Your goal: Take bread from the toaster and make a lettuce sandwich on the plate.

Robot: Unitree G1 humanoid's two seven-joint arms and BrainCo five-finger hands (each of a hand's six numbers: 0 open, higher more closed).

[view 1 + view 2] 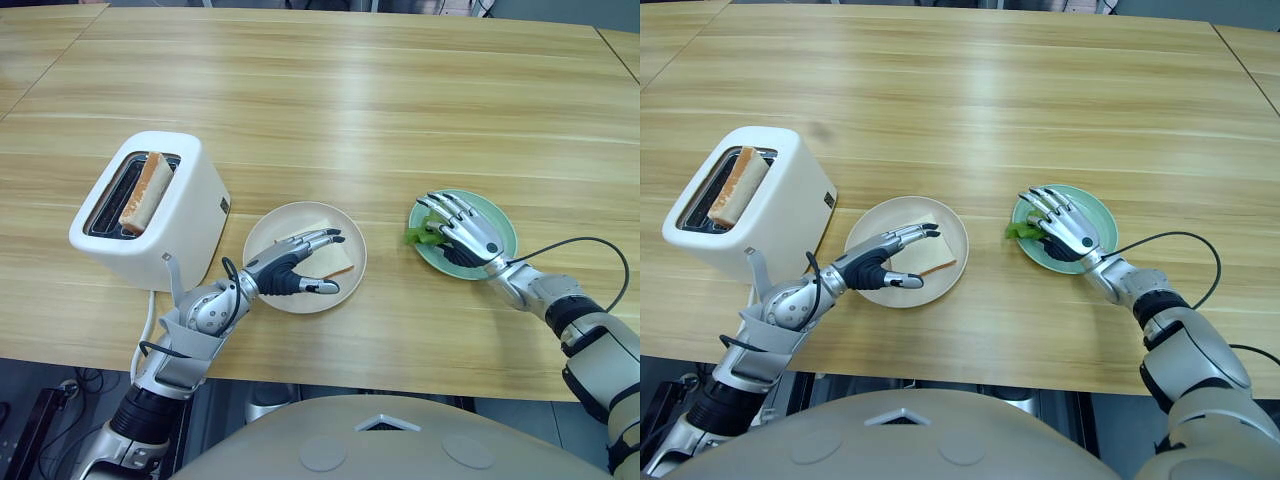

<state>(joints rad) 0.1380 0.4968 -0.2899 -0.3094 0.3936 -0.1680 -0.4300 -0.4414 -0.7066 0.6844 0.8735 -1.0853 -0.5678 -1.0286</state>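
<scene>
- Your left hand (290,270) hovers spread, holding nothing, over one flat pale slice (337,262) already on the round cream plate (300,212).
- Your right hand (468,232), fingers spread, is at the ruffled lettuce (420,237) in the glossy green dish (506,226).
- Left to do: the crusty second slice (147,190) stands in the boxy white toaster (190,215).

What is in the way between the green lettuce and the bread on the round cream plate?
Only bare wooden table lies between the small green plate holding the leafy lettuce and the round cream plate. But the left robot hand stretches over the pale bread slice there, partly covering the landing spot.
</scene>
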